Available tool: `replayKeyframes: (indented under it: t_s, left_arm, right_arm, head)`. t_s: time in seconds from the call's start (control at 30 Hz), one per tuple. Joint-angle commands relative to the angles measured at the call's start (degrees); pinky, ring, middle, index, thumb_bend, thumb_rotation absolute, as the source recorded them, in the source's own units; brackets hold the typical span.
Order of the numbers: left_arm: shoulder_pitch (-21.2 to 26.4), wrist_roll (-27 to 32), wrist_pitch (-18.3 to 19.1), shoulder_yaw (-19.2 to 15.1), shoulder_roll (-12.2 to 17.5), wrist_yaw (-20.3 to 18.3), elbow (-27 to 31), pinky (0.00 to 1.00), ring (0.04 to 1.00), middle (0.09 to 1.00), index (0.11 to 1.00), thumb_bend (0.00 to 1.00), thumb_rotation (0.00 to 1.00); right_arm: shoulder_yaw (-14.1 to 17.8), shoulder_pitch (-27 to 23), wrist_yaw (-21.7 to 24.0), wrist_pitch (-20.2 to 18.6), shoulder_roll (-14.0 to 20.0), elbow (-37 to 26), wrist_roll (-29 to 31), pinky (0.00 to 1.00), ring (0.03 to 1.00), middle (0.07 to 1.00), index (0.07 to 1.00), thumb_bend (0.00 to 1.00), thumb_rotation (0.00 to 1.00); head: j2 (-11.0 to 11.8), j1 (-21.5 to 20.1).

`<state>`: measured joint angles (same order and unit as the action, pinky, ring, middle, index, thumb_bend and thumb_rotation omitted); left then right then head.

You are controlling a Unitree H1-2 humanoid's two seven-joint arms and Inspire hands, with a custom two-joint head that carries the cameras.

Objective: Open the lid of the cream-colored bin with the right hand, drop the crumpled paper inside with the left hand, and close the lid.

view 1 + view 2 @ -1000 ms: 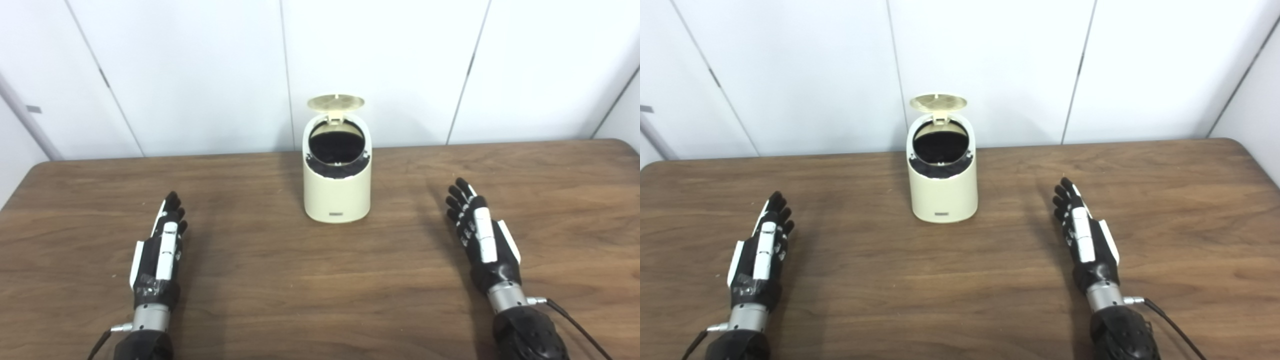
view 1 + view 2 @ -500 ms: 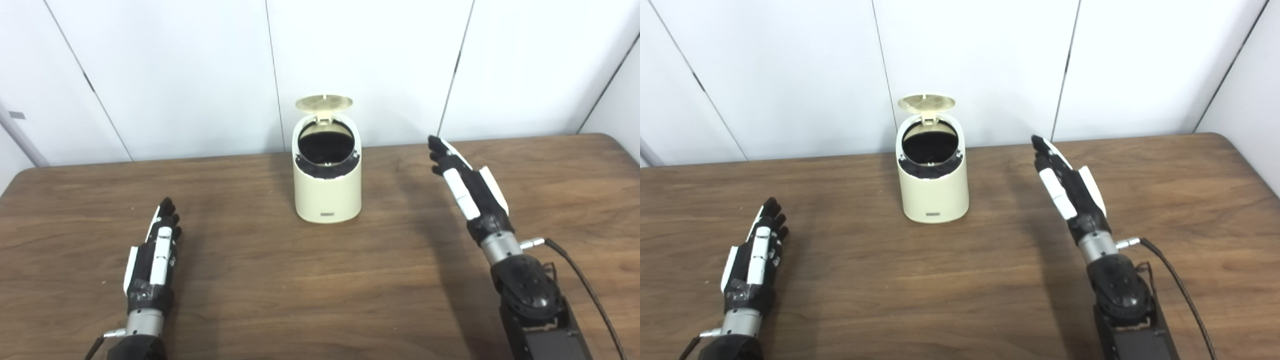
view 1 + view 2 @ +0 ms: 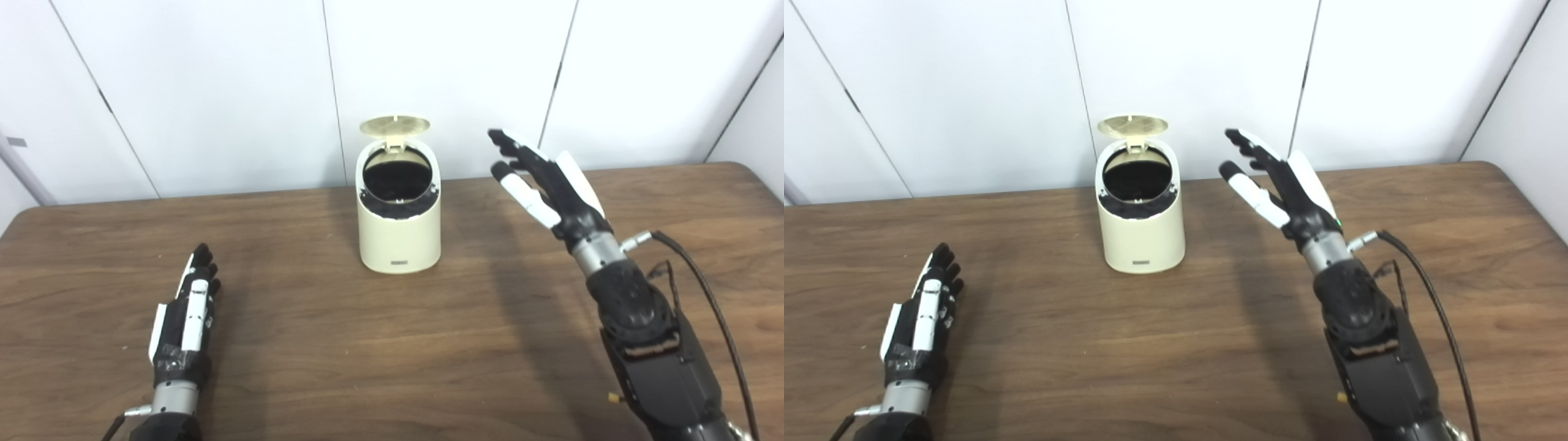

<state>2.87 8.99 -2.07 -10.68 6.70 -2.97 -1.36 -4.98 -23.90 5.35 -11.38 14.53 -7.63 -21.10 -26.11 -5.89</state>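
Cream-colored bin [image 3: 399, 226] at frame centre on worktop [image 3: 343, 343], lid [image 3: 394, 125] flipped up. Right robot hand [image 3: 545, 184] raised right of bin, fingers spread, empty. Left robot hand [image 3: 187, 309] flat lower left, fingers extended, empty.

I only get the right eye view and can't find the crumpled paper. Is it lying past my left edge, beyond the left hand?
Observer: No. The left eye view shows the table out to its rounded far-left corner, and no paper lies on that stretch beyond the left hand.
Operator: Anything else out there I can't see?
Observer: Only a small grey tag on the wall above that corner.
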Motion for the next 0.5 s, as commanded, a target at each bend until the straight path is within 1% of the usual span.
replayKeyframes:
  t_s: [0.0, 0.17, 0.37, 0.47]
  left_arm:
    - [-1.37, -0.64, 0.87, 0.57, -0.65, 0.67, -0.21, 1.0, 1.0, 1.0, 1.0, 0.37, 0.82]
    - [-1.5, -1.11, 0.9, 1.08, -0.84, 1.0, -0.19, 1.0, 1.0, 1.0, 1.0, 0.37, 0.82]
    - [-1.81, -1.06, 0.71, 1.34, -1.13, 1.21, -0.22, 1.0, 1.0, 1.0, 1.0, 0.35, 0.82]
    - [-1.93, -1.41, 0.49, 1.58, -1.07, 1.2, -0.53, 1.0, 1.0, 1.0, 1.0, 0.33, 0.85]
  right_arm:
    - [-0.22, -3.75, 0.43, -0.73, 0.58, -1.91, -1.15, 0.85, 0.895, 0.902, 0.879, 0.55, 1.0]
    - [-1.42, -6.39, 1.67, -2.53, 0.68, -2.44, -2.81, 0.84, 0.897, 0.913, 0.881, 0.54, 1.0]
    - [-2.5, -8.26, 2.66, -2.13, 1.23, -2.05, -4.04, 0.85, 0.909, 0.921, 0.887, 0.54, 1.0]
    - [-2.85, -9.13, 3.15, -1.61, 1.32, -1.65, -4.43, 0.84, 0.9, 0.916, 0.888, 0.54, 1.0]
  head:
    - [-0.01, 0.01]
    - [0.58, 0.49]
    - [1.91, 1.11]
    - [2.22, 1.44]
